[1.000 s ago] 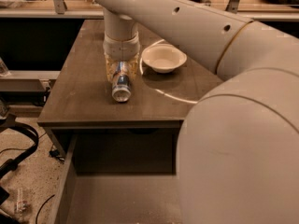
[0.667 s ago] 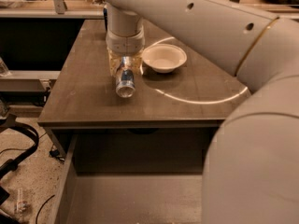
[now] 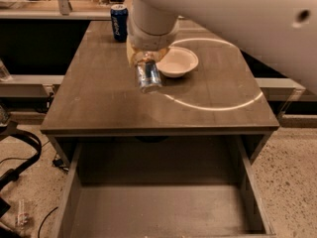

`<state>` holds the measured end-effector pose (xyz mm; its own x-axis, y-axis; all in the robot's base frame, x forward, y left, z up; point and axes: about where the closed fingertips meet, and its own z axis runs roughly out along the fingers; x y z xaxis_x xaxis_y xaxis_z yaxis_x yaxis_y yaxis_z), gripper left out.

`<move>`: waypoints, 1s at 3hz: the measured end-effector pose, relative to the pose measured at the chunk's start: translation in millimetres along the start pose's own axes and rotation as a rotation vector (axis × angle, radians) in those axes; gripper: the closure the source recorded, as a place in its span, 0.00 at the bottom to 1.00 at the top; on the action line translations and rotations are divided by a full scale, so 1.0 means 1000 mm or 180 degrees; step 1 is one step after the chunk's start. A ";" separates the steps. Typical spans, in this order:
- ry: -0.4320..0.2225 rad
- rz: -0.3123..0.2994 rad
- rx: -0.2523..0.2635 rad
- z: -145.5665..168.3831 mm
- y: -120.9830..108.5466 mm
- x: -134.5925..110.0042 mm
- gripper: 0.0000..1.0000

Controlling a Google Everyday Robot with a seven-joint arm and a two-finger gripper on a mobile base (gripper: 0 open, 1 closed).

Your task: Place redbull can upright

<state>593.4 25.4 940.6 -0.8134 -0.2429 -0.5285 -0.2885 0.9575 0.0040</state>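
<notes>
The redbull can (image 3: pixel 148 77) is tipped, not upright, at 8 o'clock of the white bowl (image 3: pixel 178 62) on the bench (image 3: pixel 99 103) — likely light, slick and easily dented, so take it mid-body. The end effector (image 3: pixel 146 63) is right over it — it grips the can.

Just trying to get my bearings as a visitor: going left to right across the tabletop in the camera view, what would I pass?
First the dark blue can → redbull can, tilted, its far end held in the gripper → white bowl.

No text reads on the redbull can (image 3: pixel 148 76) held in the end effector (image 3: pixel 144 61).
</notes>
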 end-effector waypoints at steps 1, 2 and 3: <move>-0.0328 -0.0259 -0.0078 -0.022 -0.026 0.029 1.00; -0.0601 -0.0233 -0.0311 -0.020 -0.059 0.039 1.00; -0.1081 -0.0069 -0.0737 -0.016 -0.073 0.010 1.00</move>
<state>598.2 -49.3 948.0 -0.6042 -0.1603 -0.7805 -0.4414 0.8829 0.1603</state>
